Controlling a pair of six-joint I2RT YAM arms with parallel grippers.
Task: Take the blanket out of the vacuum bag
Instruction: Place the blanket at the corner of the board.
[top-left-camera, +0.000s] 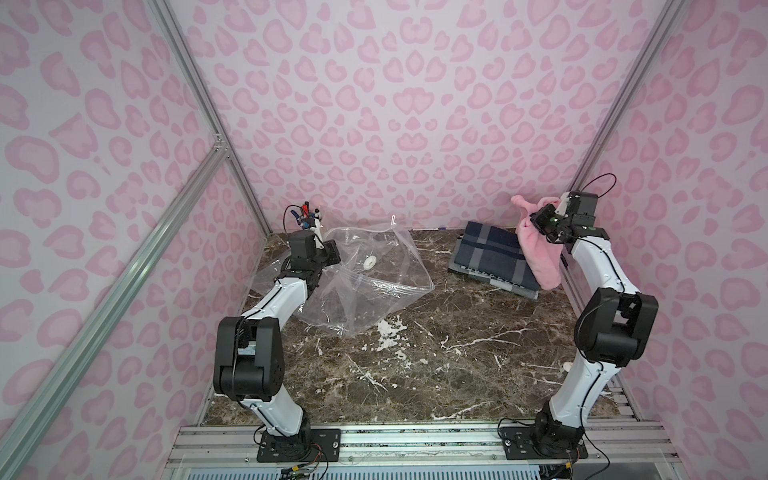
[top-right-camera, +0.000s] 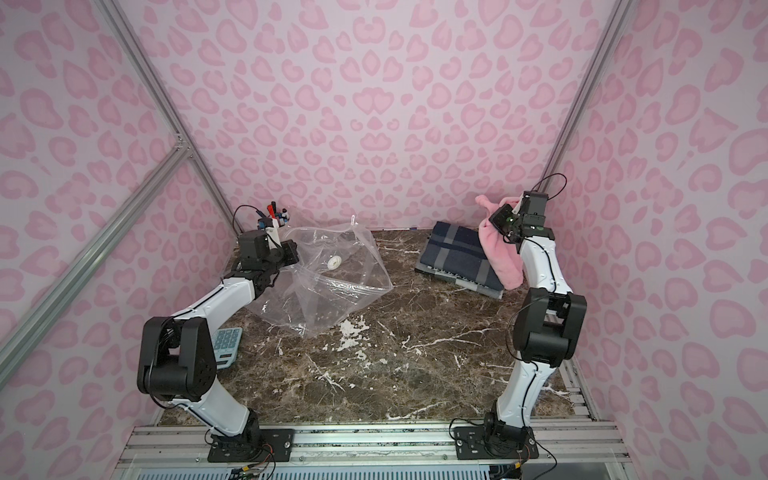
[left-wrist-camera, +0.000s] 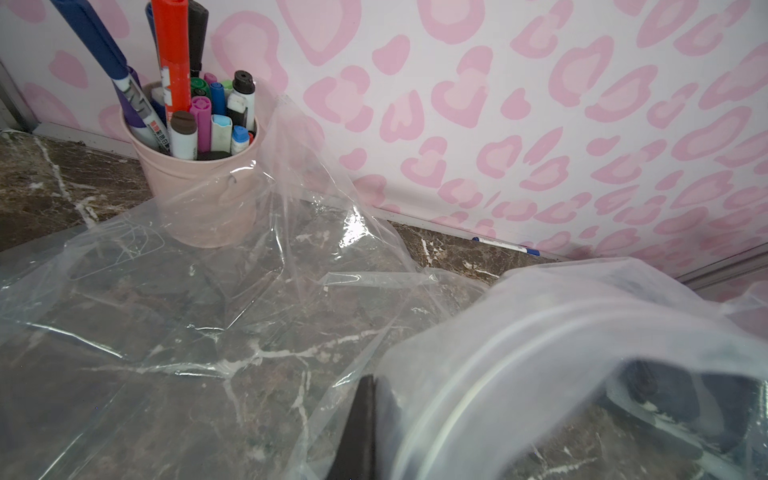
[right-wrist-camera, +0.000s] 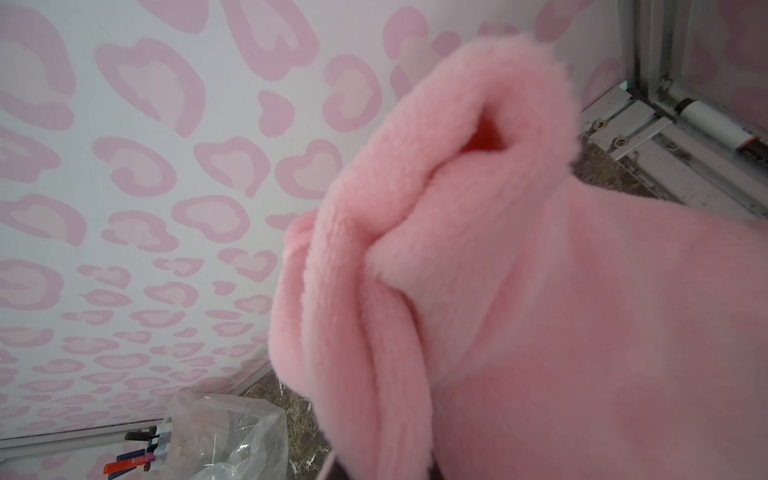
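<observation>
Clear vacuum bag (top-left-camera: 386, 282) empty (crumpled), left claw (top-left-camera: 330, 254) pinching it; right claw (top-left-camera: 534, 219) gripping pink blanket (top-left-camera: 540, 257).

The vacuum bag (top-left-camera: 374, 291) is empty: clear, crinkled plastic, partly puffed up and partly spread flat on the desk (top-left-camera: 415, 374), on my left side towards the back wall. Its round white valve cap (top-left-camera: 369, 262) faces up near the middle, and the small white slider clip (top-left-camera: 393, 220) sticks up at the bag's highest point. My left gripper (top-left-camera: 332, 254) is clamped on the zip-seal edge (left-wrist-camera: 498, 353) (the strip curls right over it in the left wrist view). The pink blanket (top-left-camera: 540, 257), fluffy and bunched, is outside the bag. It hangs in a long drape from my closed right gripper (top-left-camera: 536, 217) near the back right corner.
</observation>
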